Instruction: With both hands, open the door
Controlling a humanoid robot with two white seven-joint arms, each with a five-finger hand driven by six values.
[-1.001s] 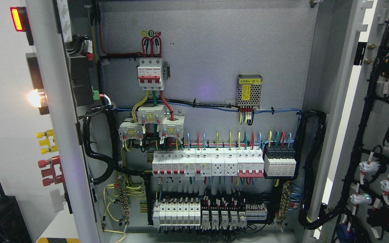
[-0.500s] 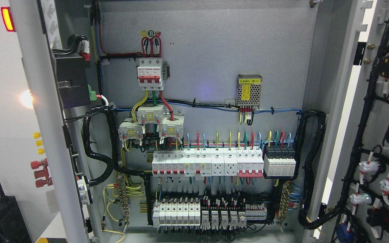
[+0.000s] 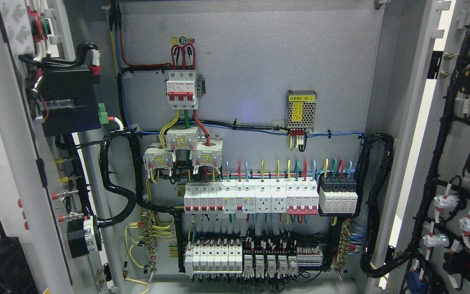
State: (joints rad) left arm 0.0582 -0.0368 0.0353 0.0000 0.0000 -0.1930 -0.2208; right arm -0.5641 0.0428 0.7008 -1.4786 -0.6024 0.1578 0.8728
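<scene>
head view shows neither robot hand, so i cannot tell their grip, while the grey metal left door and grey right door flank the cabinet's edges; swing both steadily outward, clear of wiring.

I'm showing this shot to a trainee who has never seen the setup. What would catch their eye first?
Probably the open cabinet's back panel, with a red-handled breaker at upper centre and a long row of white breakers with coloured wires across the middle. Both doors stand open: the left door and the right door, each showing black wiring on its inner face. No robot hand is in view.
</scene>
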